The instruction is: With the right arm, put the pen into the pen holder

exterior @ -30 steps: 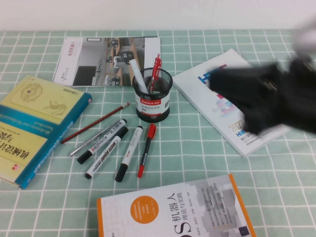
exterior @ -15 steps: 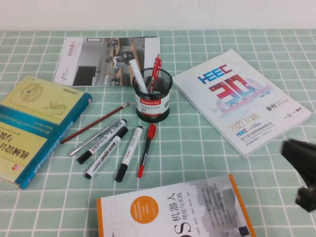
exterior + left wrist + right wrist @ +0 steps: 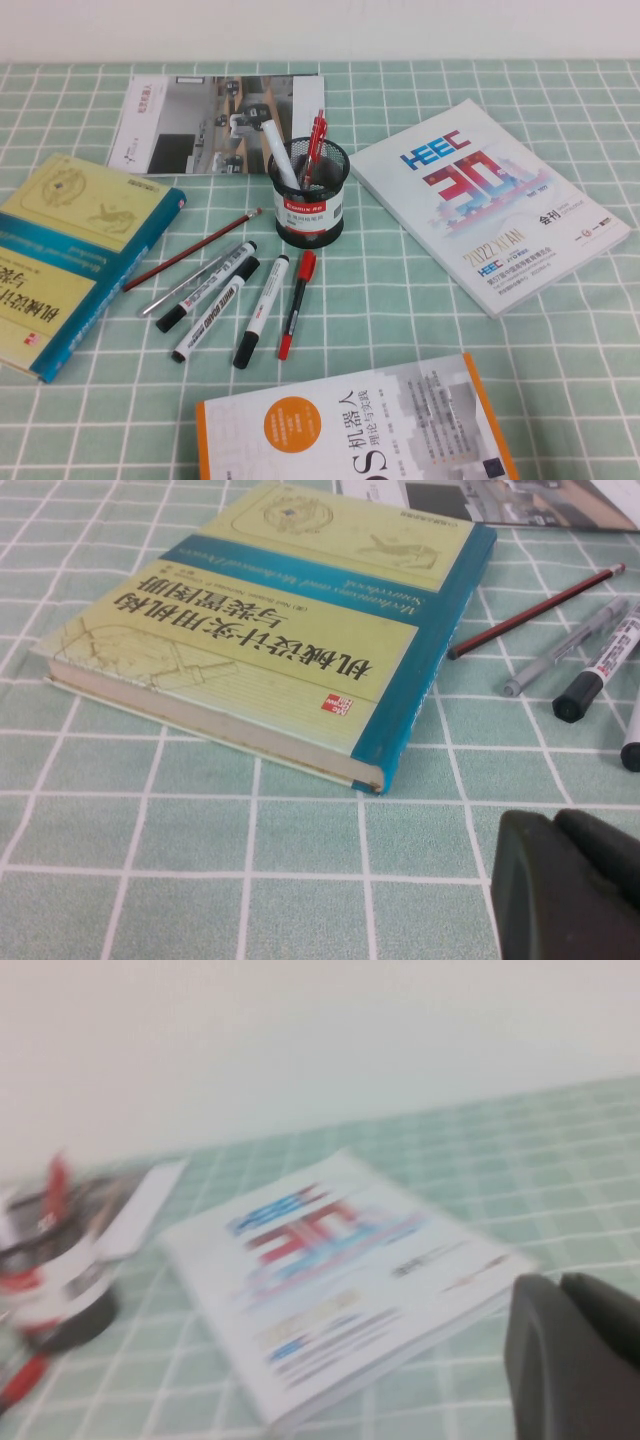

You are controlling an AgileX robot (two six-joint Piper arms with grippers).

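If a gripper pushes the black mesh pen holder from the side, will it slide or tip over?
The pen holder probably tips rather than slides: it looks light, and the white pen and red pen stand tall, leaning above its rim. The checked cloth may grip its base. Neither gripper shows in the high view; the right gripper is apart from it.

Little of the robot's body shows. In the high view no arm appears. In the left wrist view, the left tool is a dark charcoal-to-black block at the lower right of the frame, matte plastic, with rounded edges and two lobes split by a shallow groove (no screws, cables or markings visible). In the right wrist view, the right tool sits at the lower right too: the same dark grey-black, smooth, rounded form, one groove down its top, blurred.
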